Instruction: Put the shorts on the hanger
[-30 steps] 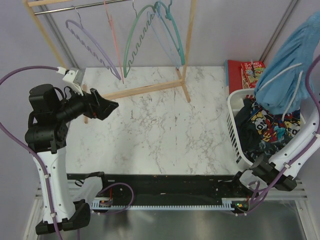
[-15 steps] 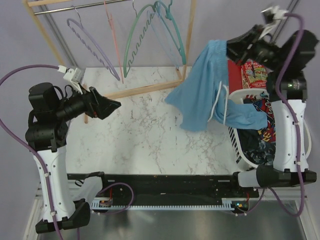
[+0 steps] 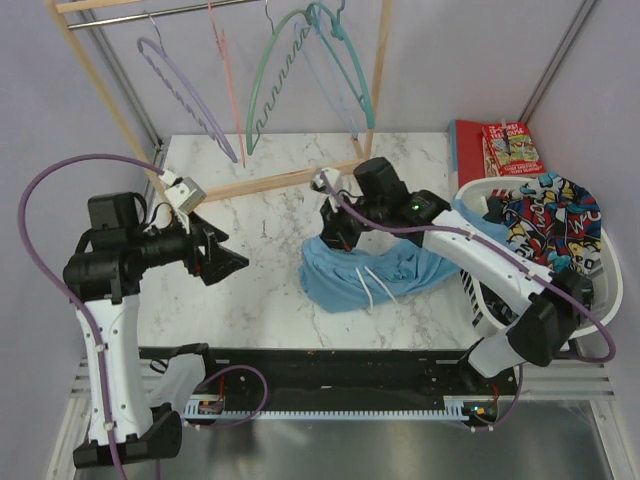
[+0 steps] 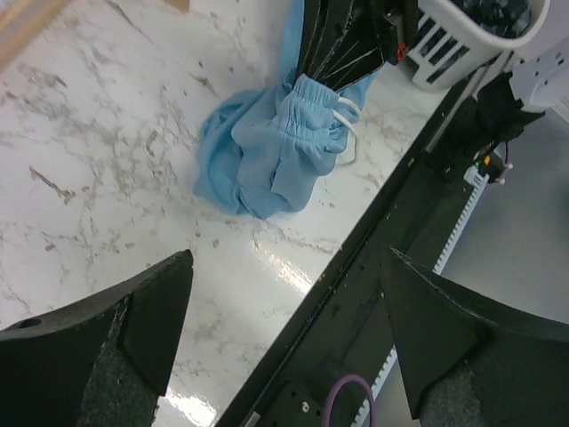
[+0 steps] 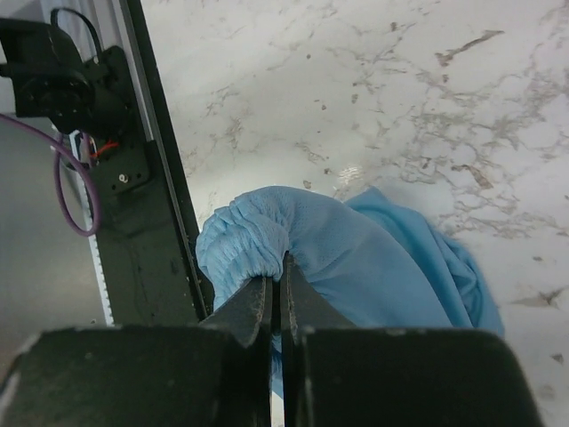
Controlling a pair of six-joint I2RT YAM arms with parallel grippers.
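Now the right gripper [image 5: 276,283] is pinching the waistband of the sky-blue shorts [image 3: 345,278], which are lying crumpled just beside the white laundry basket [image 3: 476,300], and the left gripper [image 3: 236,264] is hovering wide open.

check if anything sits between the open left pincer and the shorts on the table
Nothing visible does. Only bare marble table lies between the left pincer and the shorts, which lie in a heap. The right pincer is shut on their waistband, and it does not cross that gap.

shorts [image 3: 345,275] 1 | hangers [image 3: 352,75] 5 | basket [image 3: 480,187] 1
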